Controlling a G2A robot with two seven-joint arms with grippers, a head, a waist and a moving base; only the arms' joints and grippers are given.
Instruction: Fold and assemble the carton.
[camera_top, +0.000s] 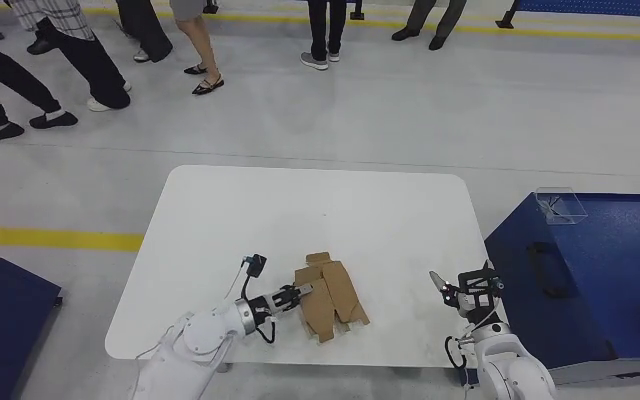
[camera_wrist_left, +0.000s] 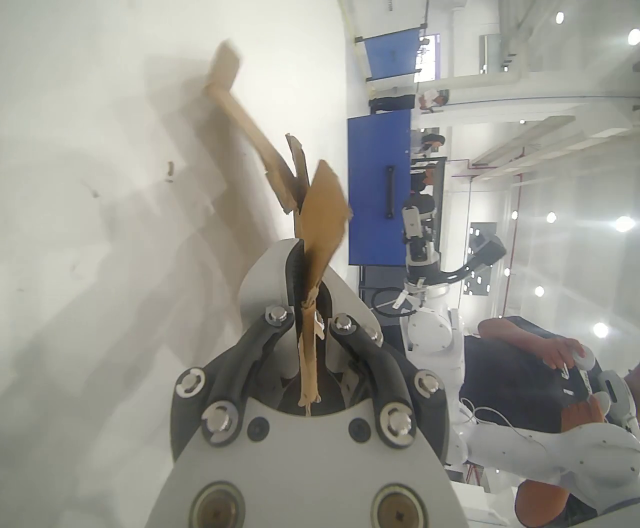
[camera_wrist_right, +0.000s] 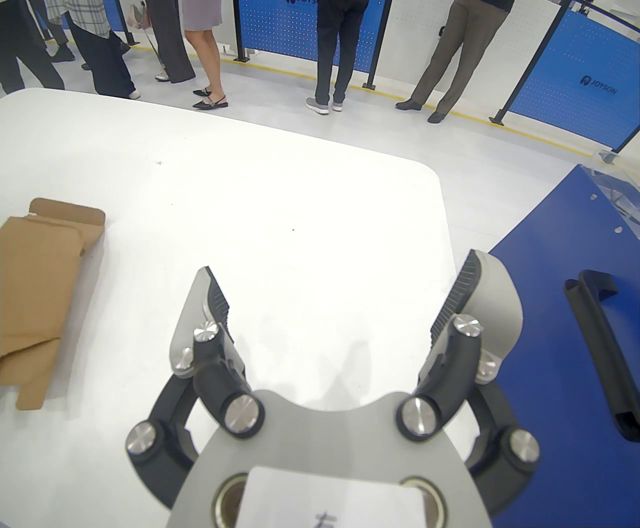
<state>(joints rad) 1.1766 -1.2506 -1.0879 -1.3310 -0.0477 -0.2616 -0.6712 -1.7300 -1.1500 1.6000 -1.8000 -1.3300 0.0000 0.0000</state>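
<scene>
Brown cardboard carton is held up above the white table, lower centre of the top view, near the front edge. Left gripper meets it from the lower left and is clamped on a flap at the carton's edge. Right gripper sits at lower right, well apart from the carton, jaws spread wide, holding nothing.

Step in hand, as I judge it: early. One flap is gripped and no box shape is formed yet. The next move likely calls for the right arm to come across and brace the opposite panel, so the left can swing its flap about the crease without dragging the whole blank.

Views compared:
- Left wrist view shows the pinch itself, with card edge-on between the pads, run deep into the gripper, and the held part tilted up off the table.
- Top view leaves that depth and tilt unclear.
- Right wrist view shows the carton's other side, with panels held up off the table and a rounded tab.

Whether the grip takes one layer or two I cannot tell; the card is seen edge-on
</scene>
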